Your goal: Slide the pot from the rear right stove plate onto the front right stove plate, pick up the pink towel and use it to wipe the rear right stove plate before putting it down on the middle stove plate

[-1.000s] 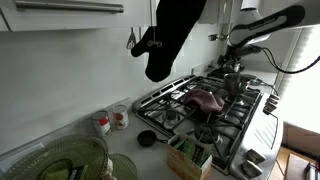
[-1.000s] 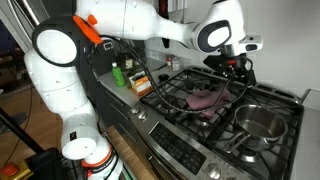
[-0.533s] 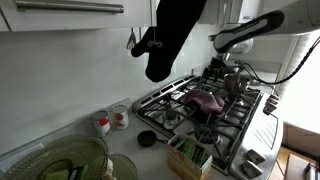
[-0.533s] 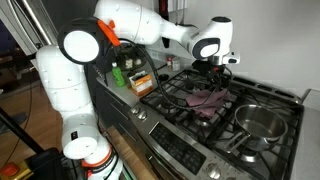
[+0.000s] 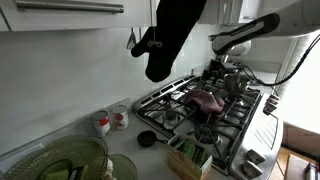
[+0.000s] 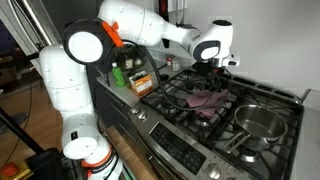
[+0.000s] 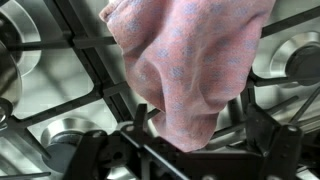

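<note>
Gripper [image 6: 218,74]: over the last second I have swung it off the rear right corner of the hob, and it now hangs directly above the pink towel [image 6: 206,98]. In the last half second it barely shifts. In the wrist view the jaws stand wide apart on either side of the cloth and grip nothing. I cannot tell whether the fingertips touch the fabric yet.

Towel: bunched on the grates over the middle stove plate, apparently undisturbed.

Pot [image 6: 258,122]: sits on the front right stove plate. I judge the slide complete.

Rear right stove plate [image 6: 268,92]: bare and not yet wiped.

Assessment: the move marks the change from pot handling to towel pickup. Next I must descend and close on a raised fold. Risk: a fingertip catching a grate bar beneath the cloth.
</note>
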Tool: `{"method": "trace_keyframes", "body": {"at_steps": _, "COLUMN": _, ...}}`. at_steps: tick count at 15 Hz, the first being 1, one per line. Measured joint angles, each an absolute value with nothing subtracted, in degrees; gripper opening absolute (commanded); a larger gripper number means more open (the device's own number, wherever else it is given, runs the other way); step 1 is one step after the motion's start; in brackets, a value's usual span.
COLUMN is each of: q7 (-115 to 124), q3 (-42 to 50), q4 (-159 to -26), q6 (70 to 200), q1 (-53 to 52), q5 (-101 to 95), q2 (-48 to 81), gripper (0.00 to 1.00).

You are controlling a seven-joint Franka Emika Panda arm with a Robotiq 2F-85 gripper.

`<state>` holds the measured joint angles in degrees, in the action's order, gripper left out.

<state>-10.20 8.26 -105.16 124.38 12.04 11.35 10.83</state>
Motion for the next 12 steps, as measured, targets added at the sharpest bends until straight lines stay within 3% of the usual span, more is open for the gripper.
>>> {"method": "trace_keyframes", "body": {"at_steps": 4, "q7": -9.9, "q3": 8.0, "q4": -105.2, "q6": 124.9, "q1": 11.7, "q5": 11.1, "q2": 13.4, "gripper": 1.0}}
{"method": "trace_keyframes", "body": {"at_steps": 5, "q7": -9.9, "q3": 7.9, "q4": -105.2, "q6": 125.0, "q1": 11.7, "q5": 11.1, "q2": 14.1, "gripper": 0.91}}
{"method": "trace_keyframes", "body": {"at_steps": 6, "q7": -9.9, "q3": 7.8, "q4": -105.2, "q6": 125.0, "q1": 11.7, "q5": 11.1, "q2": 14.8, "gripper": 0.75}}
{"method": "trace_keyframes", "body": {"at_steps": 12, "q7": -9.9, "q3": 7.4, "q4": -105.0, "q6": 126.2, "q1": 11.7, "q5": 10.7, "q2": 18.2, "gripper": 0.29}}
